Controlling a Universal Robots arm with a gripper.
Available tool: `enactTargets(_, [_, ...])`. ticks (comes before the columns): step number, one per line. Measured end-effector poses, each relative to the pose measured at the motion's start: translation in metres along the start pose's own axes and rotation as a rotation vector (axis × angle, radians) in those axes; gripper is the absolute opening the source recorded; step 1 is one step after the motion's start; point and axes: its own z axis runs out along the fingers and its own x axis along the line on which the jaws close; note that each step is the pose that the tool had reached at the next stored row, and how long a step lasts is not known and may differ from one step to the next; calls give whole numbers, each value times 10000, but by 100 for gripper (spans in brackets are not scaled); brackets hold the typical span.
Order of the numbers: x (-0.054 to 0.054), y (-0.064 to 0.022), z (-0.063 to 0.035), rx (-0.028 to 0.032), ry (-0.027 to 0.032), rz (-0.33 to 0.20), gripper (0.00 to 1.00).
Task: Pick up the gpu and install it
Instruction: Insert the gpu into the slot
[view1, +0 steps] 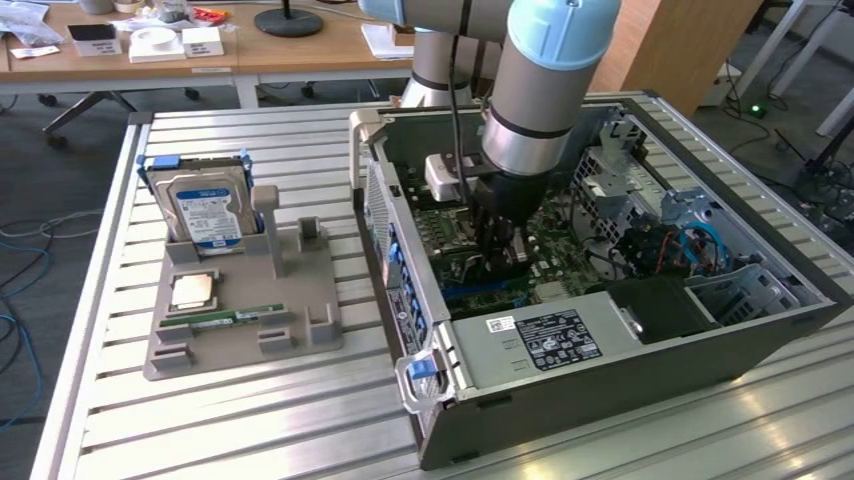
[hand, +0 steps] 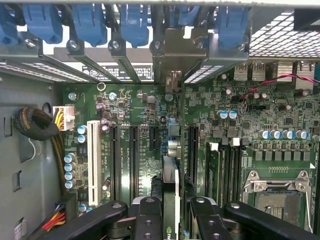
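The gpu (hand: 170, 175) shows edge-on in the wrist view, a thin dark card standing upright over the motherboard (hand: 250, 115), with its silver end bracket (hand: 182, 50) up against the case's rear slot openings. My gripper (hand: 171, 212) is shut on it, one black finger (hand: 149, 215) on each side of the card. The card's lower edge lies along the long black expansion slots (hand: 133, 160); I cannot tell whether it is seated. In the exterior view my gripper (view1: 497, 252) reaches down inside the open computer case (view1: 601, 370), low over the board.
The case walls, blue slot clips (hand: 135, 22) and cable bundles (hand: 37, 125) stand close around the gripper. At the exterior view's left a grey holder (view1: 240, 350) carries a blue-labelled hard drive (view1: 207, 205), a CPU (view1: 196, 290) and a green RAM stick (view1: 234, 318).
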Motion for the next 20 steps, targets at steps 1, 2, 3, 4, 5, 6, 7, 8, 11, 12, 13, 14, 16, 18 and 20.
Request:
enactTargets(1, [0,0,0,0,0,0,26])
enactTargets(2, [0,0,1,0,-1,0,26])
enactTargets(3, [0,0,2,1,-3,0,26])
enactTargets(4, [0,0,2,1,-2,0,26])
enactTargets(5, [0,0,2,2,-3,0,26])
enactTargets(6, [0,0,2,2,-4,1,26])
enactTargets(7, [0,0,2,2,-4,0,26])
enactTargets(8, [0,0,2,2,-4,0,26])
enactTargets(11, [0,0,2,2,-4,0,26])
enactTargets(12, [0,0,2,2,-4,0,26])
enactTargets(13, [0,0,2,2,-4,0,26])
enactTargets(14, [0,0,2,2,-4,0,26])
enactTargets(16, [0,0,2,2,-3,0,26])
enactTargets(18, [0,0,2,2,-3,0,26])
enactTargets(20, [0,0,2,2,-3,0,26])
